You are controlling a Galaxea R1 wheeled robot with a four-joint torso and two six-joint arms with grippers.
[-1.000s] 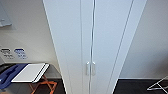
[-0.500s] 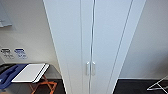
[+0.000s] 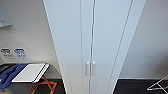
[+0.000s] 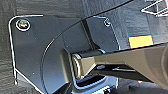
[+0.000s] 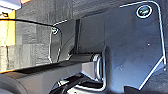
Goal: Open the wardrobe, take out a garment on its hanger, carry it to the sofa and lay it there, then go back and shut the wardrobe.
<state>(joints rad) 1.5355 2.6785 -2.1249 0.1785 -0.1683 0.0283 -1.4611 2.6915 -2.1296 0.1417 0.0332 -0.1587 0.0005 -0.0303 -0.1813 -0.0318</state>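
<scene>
The wardrobe [image 3: 92, 45] fills as much of the head view as a second ago, so the robot has not closed in on it; both doors are shut, handles [image 3: 90, 68] side by side, opening not yet begun. At left stands a folding table [image 3: 31, 72] with orange legs; at right, a wire rack [image 3: 158, 85]. Neither blocks the doors. Whether either tool is clenched or released, I cannot tell.

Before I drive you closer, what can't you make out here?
- Wardrobe interior: head view, hidden behind its shut doors.
- Wall labels: head view, print too small.
- Wire frame on the floor: head view, cut off by the edge.
- Claw fingers: wrist views, blocked by the robot's own plate.
</scene>
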